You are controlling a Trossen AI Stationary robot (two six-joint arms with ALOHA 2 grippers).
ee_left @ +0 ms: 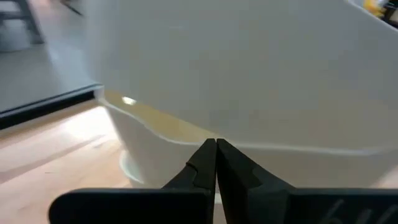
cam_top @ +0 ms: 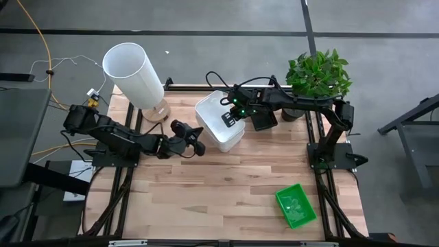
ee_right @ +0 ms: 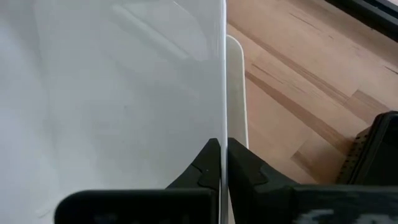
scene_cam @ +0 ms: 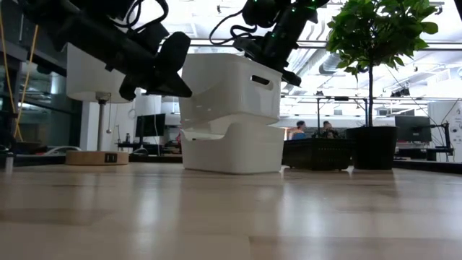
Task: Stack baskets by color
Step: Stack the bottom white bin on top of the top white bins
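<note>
Two white baskets stand at the table's far middle. The upper one [scene_cam: 229,85] sits partly down inside the lower one [scene_cam: 232,148], which rests on the table. My right gripper [cam_top: 234,112] is shut on the upper basket from the far right. My left gripper [cam_top: 197,145] is shut and hangs above the table just left of the white baskets, its tips [ee_left: 216,144] pointing at the seam between the two. A green basket [cam_top: 295,206] lies at the near right. A black mesh basket [scene_cam: 316,153] stands right of the white ones, beside the plant pot. My right gripper pinches the upper white basket's thin side wall at its rim [ee_right: 224,118], one finger inside the basket and one outside. The fingers slant down from the far right. The basket stays upright, its bottom down in the lower white basket. Whether my left gripper touches the baskets, I cannot tell.
A tall white cylinder [cam_top: 134,72] on a round wooden base stands at the far left corner. A potted plant [cam_top: 317,74] stands at the far right. The near half of the wooden table [cam_top: 206,199] holds only the green basket.
</note>
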